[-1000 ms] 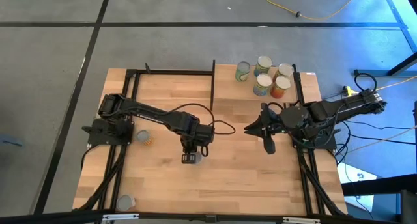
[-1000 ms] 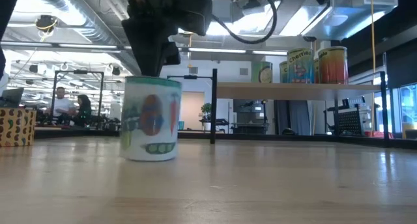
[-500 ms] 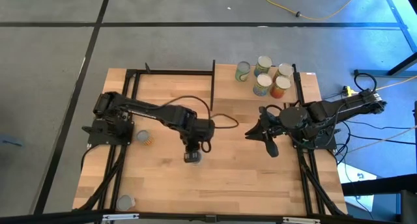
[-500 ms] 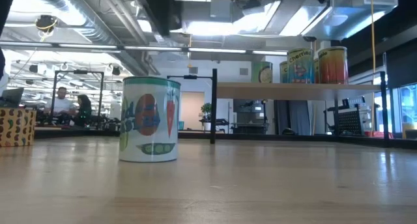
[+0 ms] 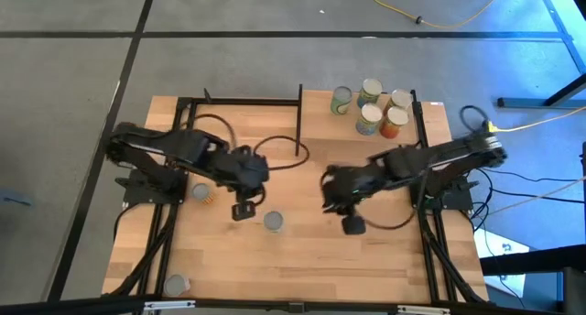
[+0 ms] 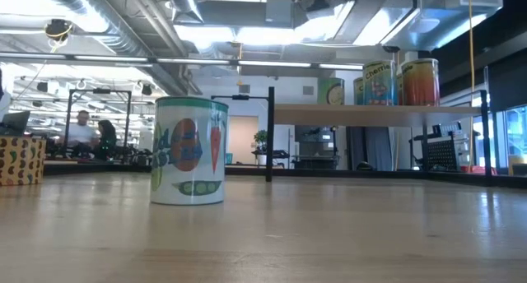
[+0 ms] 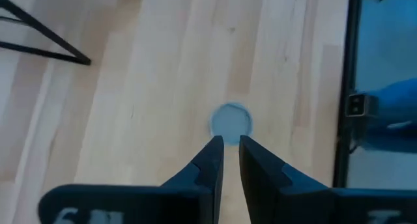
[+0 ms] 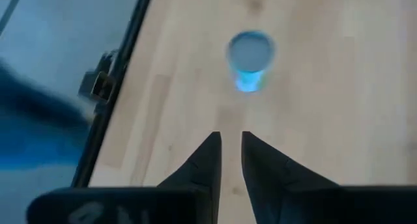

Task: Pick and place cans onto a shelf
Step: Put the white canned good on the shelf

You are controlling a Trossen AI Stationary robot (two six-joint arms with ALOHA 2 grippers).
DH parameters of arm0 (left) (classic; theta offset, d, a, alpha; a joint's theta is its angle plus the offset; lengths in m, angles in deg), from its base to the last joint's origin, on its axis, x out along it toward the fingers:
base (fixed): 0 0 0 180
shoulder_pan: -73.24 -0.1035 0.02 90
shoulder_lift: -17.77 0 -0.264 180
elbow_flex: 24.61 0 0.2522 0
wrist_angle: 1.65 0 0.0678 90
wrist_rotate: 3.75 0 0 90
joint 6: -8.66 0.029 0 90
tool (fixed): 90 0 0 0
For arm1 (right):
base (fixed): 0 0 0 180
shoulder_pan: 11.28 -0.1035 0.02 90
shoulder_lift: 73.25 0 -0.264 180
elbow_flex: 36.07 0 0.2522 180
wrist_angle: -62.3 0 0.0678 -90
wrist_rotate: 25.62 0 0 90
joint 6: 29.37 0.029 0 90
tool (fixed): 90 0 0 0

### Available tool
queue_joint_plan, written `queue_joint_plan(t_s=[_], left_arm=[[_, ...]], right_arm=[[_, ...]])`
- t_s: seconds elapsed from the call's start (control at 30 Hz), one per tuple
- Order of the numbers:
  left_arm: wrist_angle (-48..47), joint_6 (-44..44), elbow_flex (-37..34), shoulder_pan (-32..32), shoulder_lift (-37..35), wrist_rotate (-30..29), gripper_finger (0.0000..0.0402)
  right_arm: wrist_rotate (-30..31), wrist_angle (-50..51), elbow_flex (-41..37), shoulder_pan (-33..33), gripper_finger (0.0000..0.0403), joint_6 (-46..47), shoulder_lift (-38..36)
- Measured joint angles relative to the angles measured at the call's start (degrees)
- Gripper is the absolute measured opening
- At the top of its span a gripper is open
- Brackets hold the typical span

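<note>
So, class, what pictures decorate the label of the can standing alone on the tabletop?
The can shows an orange carrot and green peas on white, clearest in the low view.

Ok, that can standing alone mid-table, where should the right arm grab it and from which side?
Take the can by its round side wall, coming from above with the fingers astride it. It stands upright, lid up, with bare tabletop all around, so the right gripper beside it has room.

Robotics lab in an open-plan industrial hall, exposed ceiling ducts and strip lights, black metal rig frames, seated people at desks beyond the tabletop, grey concrete floor, yellow cable trailing across it
</note>
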Motion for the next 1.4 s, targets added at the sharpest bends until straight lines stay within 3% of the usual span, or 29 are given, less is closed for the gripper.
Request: queue_joint_plan(t_s=[0.13,0.33,0.6,0.9,1.4], left_arm=[[-2.00,-3.69,0.09,2.88,-3.28,-2.56,0.0042],[-3.82,-7.20,0.02,6.87,-6.48,-5.13,0.0042],[-4.59,-8.34,0.02,9.69,-7.38,-9.14,0.0042],[-4.66,-8.32,0.02,10.24,-7.36,-9.68,0.0042],[-7.29,-8.29,0.02,10.15,-7.34,-11.41,0.0042]], right_arm=[[-3.71,-0.13,6.62,-0.03,0.0063,-5.27,8.43],[-3.60,-0.26,14.77,0.00,0.0063,-13.62,18.69],[-3.48,-1.44,19.57,-0.02,0.0063,-17.25,29.31],[3.16,-6.07,19.67,-0.02,0.0063,-23.16,34.19],[2.47,-8.03,19.04,0.68,0.0063,-25.80,36.97]])
